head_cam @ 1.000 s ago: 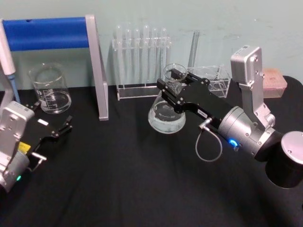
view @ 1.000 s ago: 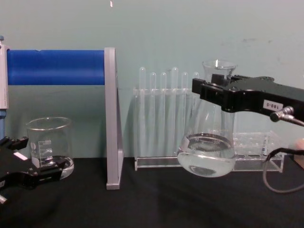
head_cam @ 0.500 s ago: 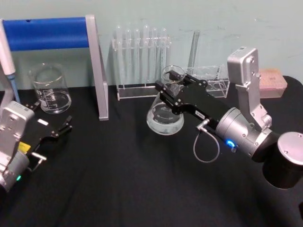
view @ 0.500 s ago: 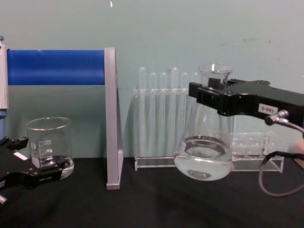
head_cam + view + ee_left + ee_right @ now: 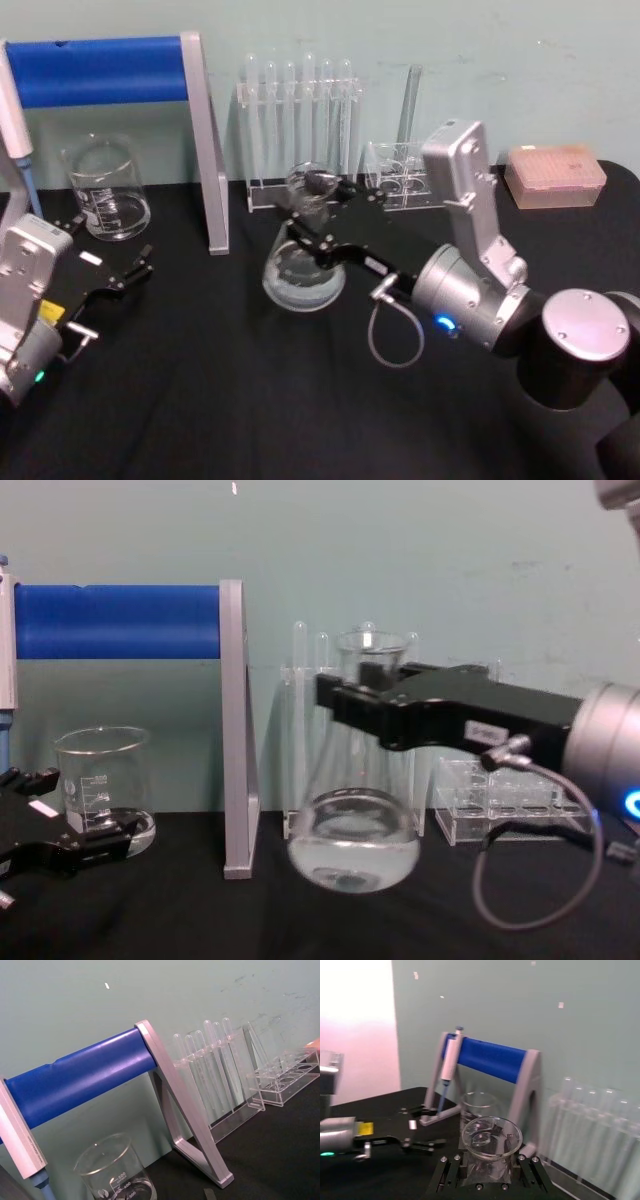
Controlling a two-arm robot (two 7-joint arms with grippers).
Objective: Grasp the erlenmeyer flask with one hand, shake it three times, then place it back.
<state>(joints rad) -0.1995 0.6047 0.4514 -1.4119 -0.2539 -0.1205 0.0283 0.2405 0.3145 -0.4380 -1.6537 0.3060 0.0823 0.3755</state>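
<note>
As the right gripper [image 5: 368, 696] clamps its neck, the erlenmeyer flask [image 5: 352, 842] hangs.

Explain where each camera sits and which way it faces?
Head: high on the robot, looking down at the table; shows right gripper shut on the erlenmeyer flask, left gripper open.
Chest: lower, looking across the table; flask side-on, right gripper from the right.
Left wrist: on the left arm, facing the blue-barred stand, beaker and test tubes.
Right wrist: on the right arm, looking over its fingers at the flask's rim.
Head and chest share the flask, beaker and both grippers.
</note>
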